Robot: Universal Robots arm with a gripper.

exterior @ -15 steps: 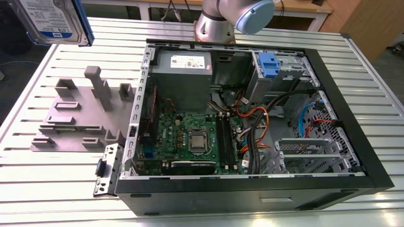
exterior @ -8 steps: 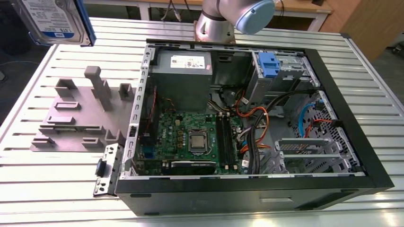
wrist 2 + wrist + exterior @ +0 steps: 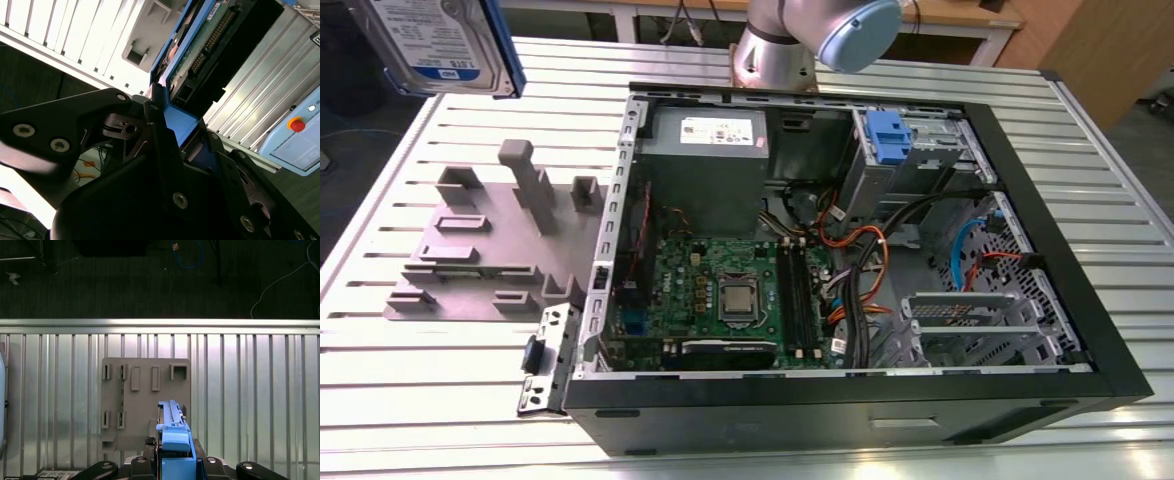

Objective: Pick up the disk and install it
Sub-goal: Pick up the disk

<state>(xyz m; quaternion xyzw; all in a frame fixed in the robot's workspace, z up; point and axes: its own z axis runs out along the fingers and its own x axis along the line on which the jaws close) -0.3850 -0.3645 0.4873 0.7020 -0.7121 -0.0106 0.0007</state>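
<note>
So, on the exterior view's left, the disk (image 3: 434, 45) hangs high in the air, well above the table (image 3: 374, 400). The gripper (image 3: 180, 112) is pinching it. In the second wrist view, its black fingers (image 3: 157, 140) press on the blue frame (image 3: 182, 127) from both sides. I think it holds the frame so that nothing squeezes the green board and pins on the disk's flat side. The disk stands on its thin edge, and that looks like a good way to slide it into a narrow slot.

Under the disk, in the first wrist view, sits the grey holder (image 3: 145, 400). It has little slots and posts. I think they are there to keep a disk standing up, so the fingers can reach down on both sides of it.

Just beside the holder, going right, lies the big black case (image 3: 854, 395). It rests on its side with the top open, most likely so the arm (image 3: 807, 40) can reach in from above. Inside are the green board (image 3: 720, 290) and many wires.

Further right, at the far corner of the case, a small blue clip (image 3: 887, 135) sits in the metal racks. The disk is well apart from there, so it is picked up but not put in.
</note>
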